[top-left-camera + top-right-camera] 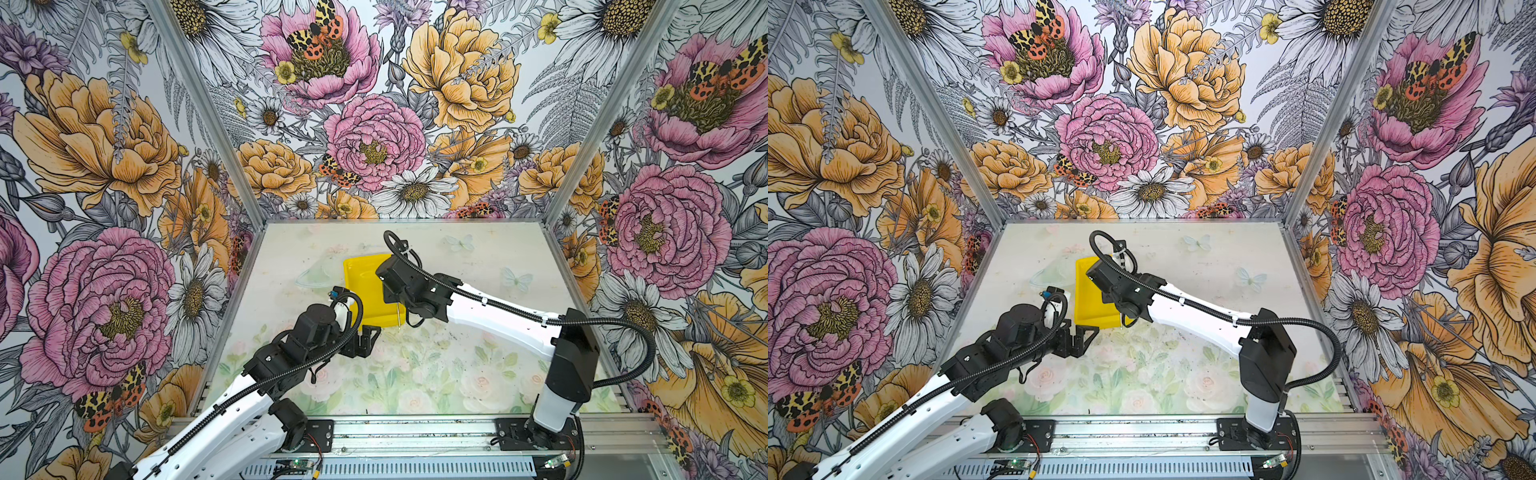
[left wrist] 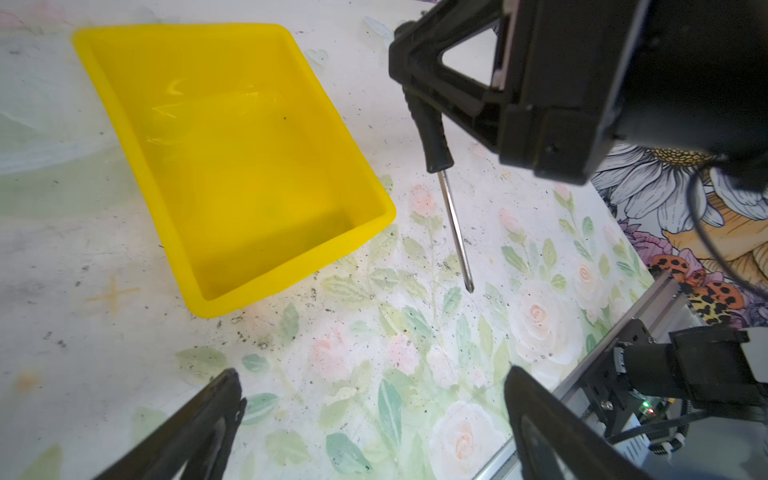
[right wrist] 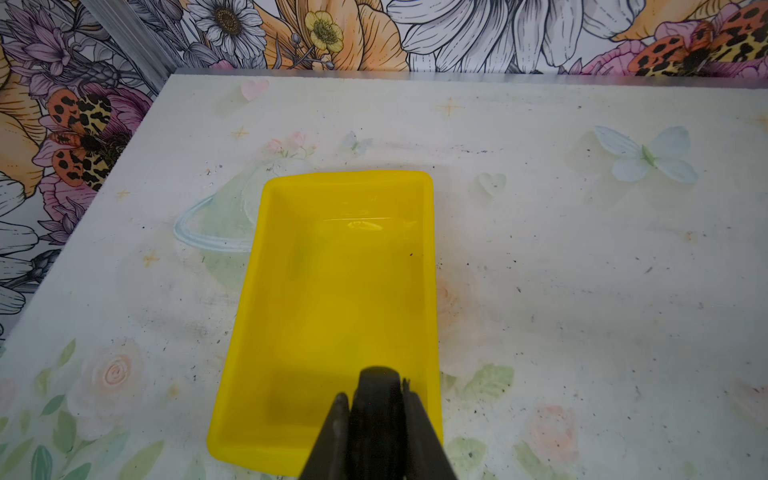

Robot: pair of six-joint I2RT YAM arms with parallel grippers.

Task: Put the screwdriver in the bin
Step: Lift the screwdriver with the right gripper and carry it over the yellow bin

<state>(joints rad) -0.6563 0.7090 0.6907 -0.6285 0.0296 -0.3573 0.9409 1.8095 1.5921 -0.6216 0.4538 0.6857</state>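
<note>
Big printed flowers cover the walls all round, and the table has a paler pattern of roses and leaves, speckled with dark crumbs. Near the middle of it sits the bin, bright yellow, with nothing inside that I can see.

From the right side, the right gripper is clamped on the black handle of the screwdriver. The tool hangs almost upright below the fingers, shaft pointing down and leaning a little. In a top view the thin shaft shows over the bin's near right corner, its tip at the near rim. Whether the tip touches the table, I can't tell. The right wrist view looks down past the handle top, pinched between the two fingers, with the bin stretching away beyond it.

Over on the other side, the left gripper has its fingers spread wide with nothing between them. It hovers by the bin's near left corner, well apart from the screwdriver.
</note>
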